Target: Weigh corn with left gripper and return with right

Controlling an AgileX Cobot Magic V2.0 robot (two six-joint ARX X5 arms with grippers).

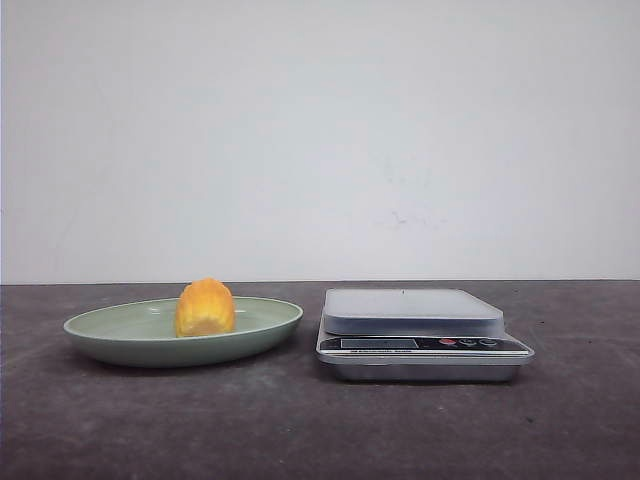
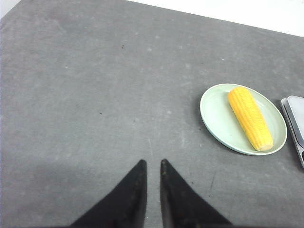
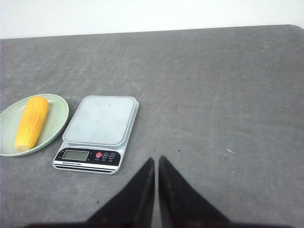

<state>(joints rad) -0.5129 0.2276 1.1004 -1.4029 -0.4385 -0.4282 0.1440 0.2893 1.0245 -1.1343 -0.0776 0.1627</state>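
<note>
The corn [image 1: 205, 308] is an orange-yellow cob lying in a pale green plate [image 1: 110, 335] on the left of the dark table. From the front I see it end-on; the left wrist view [image 2: 250, 118] and right wrist view [image 3: 31, 122] show its full length. A silver kitchen scale [image 1: 412, 312] with an empty platform stands just right of the plate. My left gripper [image 2: 152, 164] hovers over bare table, well away from the plate [image 2: 216, 116], its jaws nearly together and empty. My right gripper [image 3: 156, 160] is shut and empty, near the scale [image 3: 99, 121]. Neither gripper shows in the front view.
The scale's display and buttons [image 3: 95, 155] face the robot. A white wall [image 1: 320, 140] stands behind the table's far edge. The scale's edge shows in the left wrist view [image 2: 297, 118] beside the plate.
</note>
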